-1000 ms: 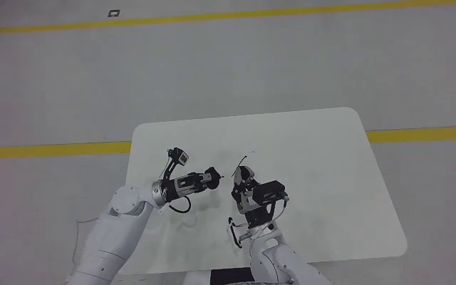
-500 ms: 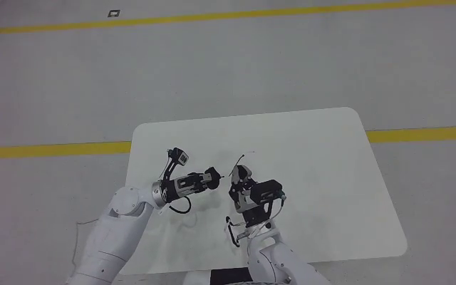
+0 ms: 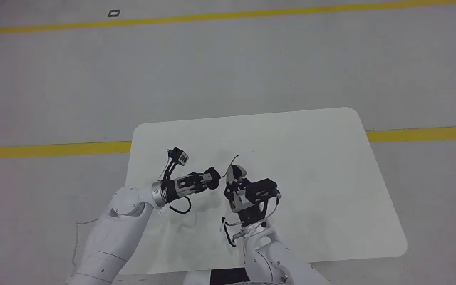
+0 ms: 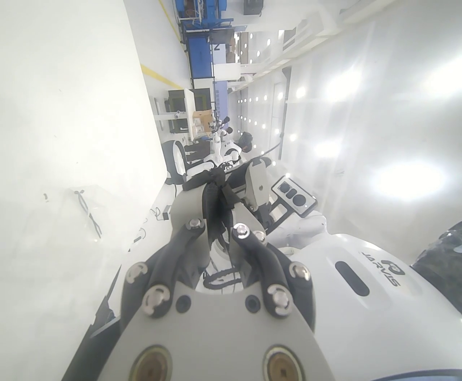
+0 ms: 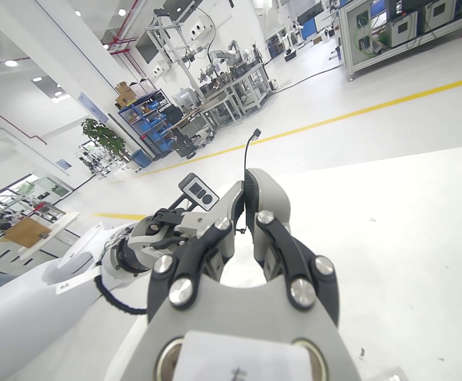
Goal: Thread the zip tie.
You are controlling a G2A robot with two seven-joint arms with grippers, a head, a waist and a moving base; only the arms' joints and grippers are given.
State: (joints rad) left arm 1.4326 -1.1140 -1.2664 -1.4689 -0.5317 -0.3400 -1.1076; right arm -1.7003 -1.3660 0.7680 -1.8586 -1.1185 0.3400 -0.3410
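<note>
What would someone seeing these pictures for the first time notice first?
First, the black zip tie standing up out of the shut right end effector, with its head above the fingertips. Next, the left end effector pointing at it from close by, both over the robot's side of the white table.

The place is a robotics lab in a large industrial hall, with a pale polished floor (image 3: pixel 285 64) marked by yellow lines (image 3: pixel 214 16) around the white bench (image 3: pixel 320 142). Beyond it stand aluminium-frame workstations (image 5: pixel 231 90) carrying another robot arm (image 5: pixel 220 56), shelves of blue bins (image 5: pixel 144 122), stacked cardboard boxes (image 5: pixel 124 90), an equipment rack (image 5: pixel 393 32) and a potted plant (image 5: pixel 103 137).
</note>
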